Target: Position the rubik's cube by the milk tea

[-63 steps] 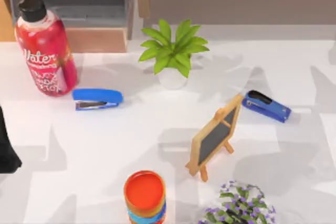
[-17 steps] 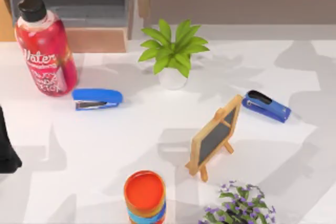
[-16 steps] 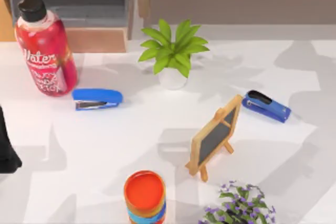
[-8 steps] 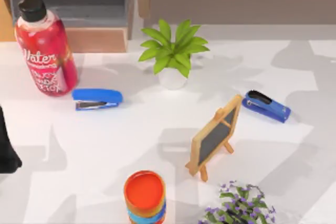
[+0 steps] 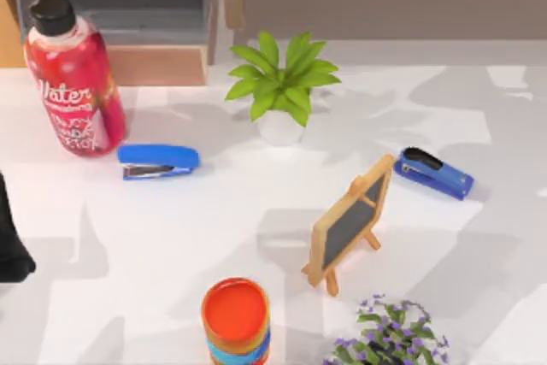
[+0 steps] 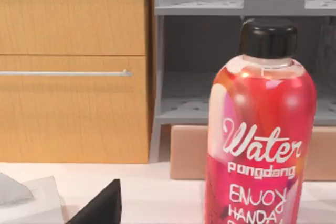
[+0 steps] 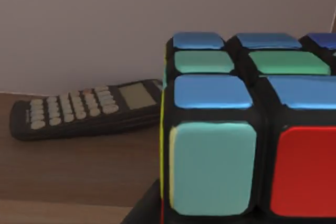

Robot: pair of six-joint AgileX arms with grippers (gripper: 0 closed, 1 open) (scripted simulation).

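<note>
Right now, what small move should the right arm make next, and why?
Probably ease the right tool onto the rubik's cube: it sits close ahead, beside the calculator, while the milk tea stands on the table. The left arm is parked at the table's left.
</note>
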